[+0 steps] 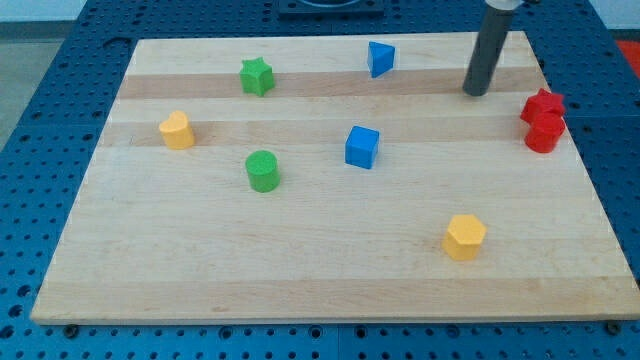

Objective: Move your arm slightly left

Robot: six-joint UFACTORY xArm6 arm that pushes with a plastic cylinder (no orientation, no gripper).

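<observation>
My tip (477, 93) touches the wooden board (320, 270) near the view's top right. It stands apart from all blocks. The red star (542, 105) and the red cylinder (543, 134) lie to its right, touching each other. The blue triangular block (380, 58) is to its left near the top edge. The blue cube (362, 147) sits near the middle. The green star (257, 76) is at the top left. The green cylinder (263, 171) is left of centre. The yellow heart (177, 130) is at the left. The yellow hexagon (464, 237) is at the lower right.
The board lies on a blue perforated table (60, 90) that shows on all sides. The board's right edge runs just past the red blocks.
</observation>
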